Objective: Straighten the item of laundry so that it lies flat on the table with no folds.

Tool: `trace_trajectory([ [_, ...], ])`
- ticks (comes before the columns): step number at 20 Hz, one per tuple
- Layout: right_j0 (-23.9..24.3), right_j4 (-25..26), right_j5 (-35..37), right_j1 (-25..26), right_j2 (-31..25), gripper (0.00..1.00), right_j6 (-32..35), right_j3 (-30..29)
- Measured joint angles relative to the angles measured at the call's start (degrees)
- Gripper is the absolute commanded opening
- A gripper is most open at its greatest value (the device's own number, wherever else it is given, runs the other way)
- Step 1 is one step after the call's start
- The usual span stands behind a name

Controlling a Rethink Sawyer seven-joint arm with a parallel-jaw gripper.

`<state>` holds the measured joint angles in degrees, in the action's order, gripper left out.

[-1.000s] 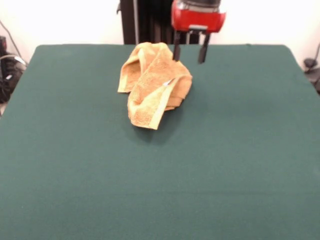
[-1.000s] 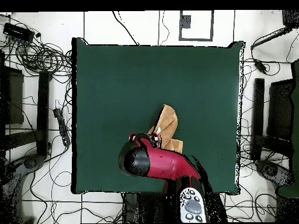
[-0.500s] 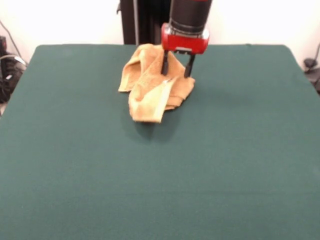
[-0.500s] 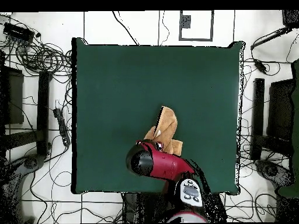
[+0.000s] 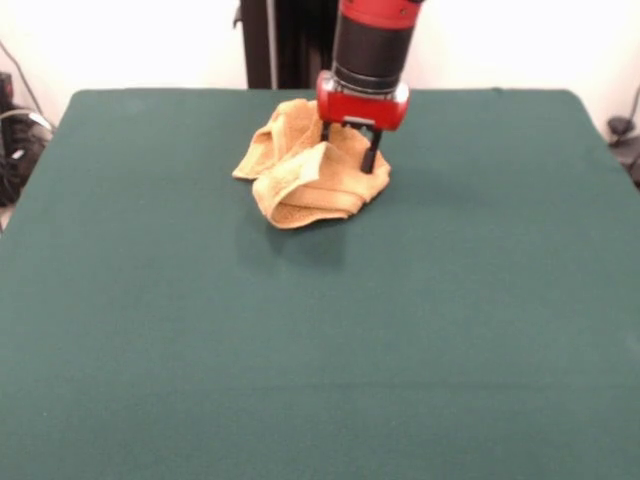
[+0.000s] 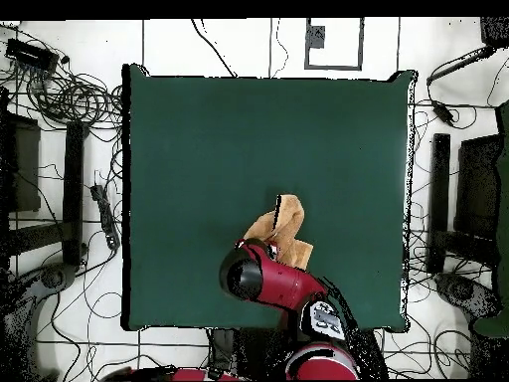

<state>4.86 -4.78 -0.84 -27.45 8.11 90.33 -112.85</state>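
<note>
- The gripper [image 5: 349,155] points straight down, its two dark fingers [image 5: 374,152] spread apart and sunk into the top of the towel [image 5: 305,172]; the one on the left in the front view is mostly hidden by cloth, so whether any fabric is pinched between them is hard to say.
- The towel sits directly beneath the gripper and spills out from it toward the camera and to the picture's left in the front view, on the far half of the table [image 5: 320,350].
- It is bunched into a rumpled heap with several rolled folds, not flat.
- From overhead, the visible part of the towel [image 6: 286,227] is a narrow lobe whose long axis runs roughly away from the robot's base, out from under the red arm [image 6: 273,284].
- No writing, brand or label can be read on the towel or the gripper housing.
</note>
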Motion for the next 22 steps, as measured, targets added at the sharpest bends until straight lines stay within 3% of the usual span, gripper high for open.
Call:
trace_trajectory([
  [13,-0.01,-0.51,1.66,-1.74,-0.33,1.0,0.0,-0.26],
  [22,-0.93,-1.6,8.4,-9.35,-0.87,1.0,0.01,0.74],
])
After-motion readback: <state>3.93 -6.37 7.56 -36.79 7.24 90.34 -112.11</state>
